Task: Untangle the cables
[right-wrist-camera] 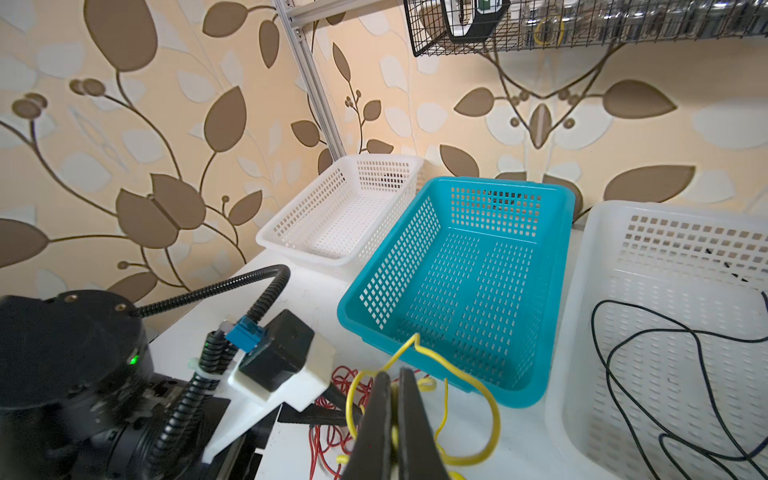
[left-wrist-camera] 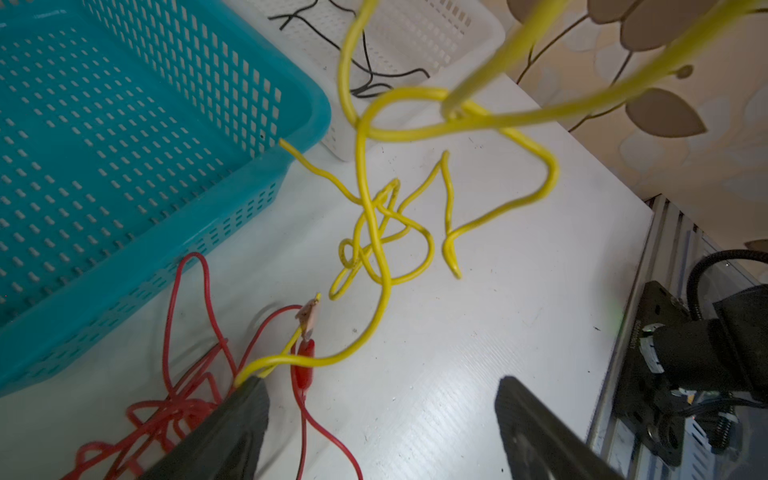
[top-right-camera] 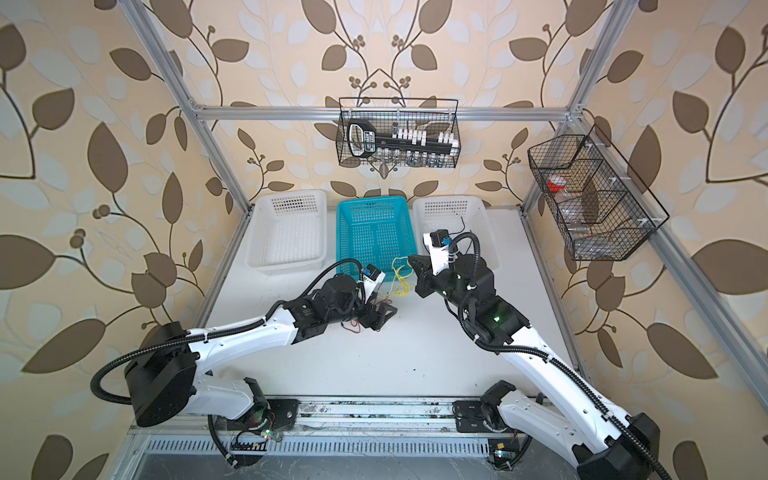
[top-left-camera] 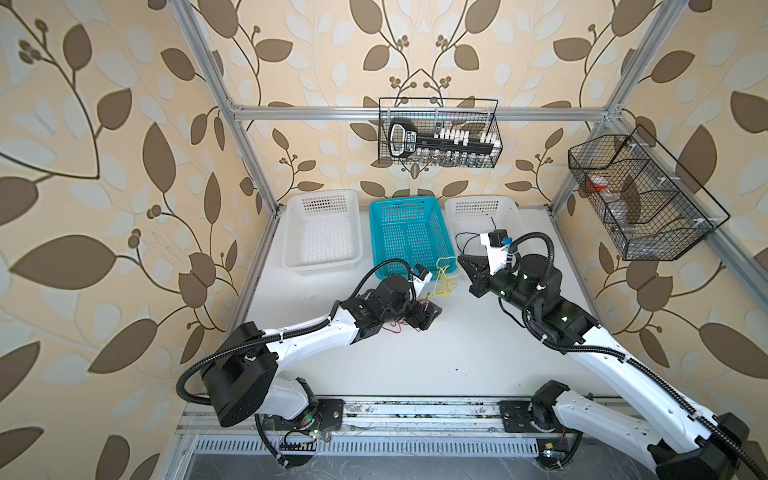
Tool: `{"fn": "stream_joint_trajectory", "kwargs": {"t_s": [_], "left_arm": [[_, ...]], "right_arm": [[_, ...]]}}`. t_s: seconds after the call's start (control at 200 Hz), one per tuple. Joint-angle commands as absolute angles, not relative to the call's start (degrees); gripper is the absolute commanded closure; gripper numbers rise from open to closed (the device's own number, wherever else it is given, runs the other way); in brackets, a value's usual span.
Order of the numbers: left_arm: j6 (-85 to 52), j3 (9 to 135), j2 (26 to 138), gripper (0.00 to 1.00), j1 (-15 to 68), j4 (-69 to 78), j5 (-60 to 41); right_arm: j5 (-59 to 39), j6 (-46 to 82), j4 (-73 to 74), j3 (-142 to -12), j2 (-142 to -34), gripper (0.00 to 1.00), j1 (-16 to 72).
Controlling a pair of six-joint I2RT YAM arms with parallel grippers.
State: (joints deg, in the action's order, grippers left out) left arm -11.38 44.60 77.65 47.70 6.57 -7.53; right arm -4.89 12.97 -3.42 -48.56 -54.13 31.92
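Three cables. Yellow cable (left-wrist-camera: 365, 199): tangled on table beside teal basket (left-wrist-camera: 307, 108), pinched in closed right gripper (right-wrist-camera: 394, 374); one end touches a finger (left-wrist-camera: 245, 411) of wide-open, empty left gripper (left-wrist-camera: 382, 415). Red cable (left-wrist-camera: 302, 374): beside that finger. Black cable (right-wrist-camera: 594, 332): in white basket (right-wrist-camera: 582, 249).

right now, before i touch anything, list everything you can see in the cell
table: 1, white, under everything
teal basket: 1, teal, back centre, empty
left white basket: 1, white, left of the teal basket, empty
right white basket: 1, white, right of the teal basket
back wire basket: 1, black, hung on the back rail, black and white items inside
side wire basket: 1, black, hung on the right rail
black cable: 1, black, in the right white basket
yellow cable: 1, yellow, tangled in front of the teal basket, partly lifted
red cable: at least 1, red, bunched on the table
left tool: 1, black, open, low by the red cable
right tool: 1, black, shut on the yellow cable
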Motion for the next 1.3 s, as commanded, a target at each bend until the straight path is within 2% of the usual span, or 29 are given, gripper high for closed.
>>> {"fn": "stream_joint_trajectory", "kwargs": {"t_s": [0.0,0.315,0.6,0.64,0.8,0.86,1.025,1.295], "left_arm": [[-11.54,44.25,75.02,0.1,48.17,11.88,-5.01],[-9.65,44.29,77.16,0.11,48.16,15.12,1.05],[-10.62,46.09,81.96,0.34,48.17,16.41,-2.86],[-10.9,46.36,82.0,0.41,48.21,16.52,-3.25],[-11.2,46.5,83.57,0.81,48.16,15.8,-1.99],[-11.0,46.36,82.96,1.0,48.16,14.51,-0.57],[-11.23,43.98,79.71,1.0,48.08,11.51,4.39],[-12.26,38.59,73.11,1.0,47.83,7.36,10.56]], "right_arm": [[-5.33,12.48,-3.23,-49.72,-54.73,1.0,32.52],[-7.14,12.65,-3.51,-51.18,-54.35,1.0,33.15],[-8.48,13.56,-3.68,-52.47,-52.56,1.0,33.14],[-8.5,13.61,-3.69,-52.72,-52.25,1.0,33.21],[-5.3,13.46,-4.41,-52.72,-50.93,1.0,33.15],[-1.38,13.02,-5.54,-52.68,-50.38,1.0,33.17],[8.24,13.59,-9.48,-52.5,-48.41,1.0,29.84],[12.15,15.64,-14.18,-50.7,-43.82,1.0,18.02]]}}
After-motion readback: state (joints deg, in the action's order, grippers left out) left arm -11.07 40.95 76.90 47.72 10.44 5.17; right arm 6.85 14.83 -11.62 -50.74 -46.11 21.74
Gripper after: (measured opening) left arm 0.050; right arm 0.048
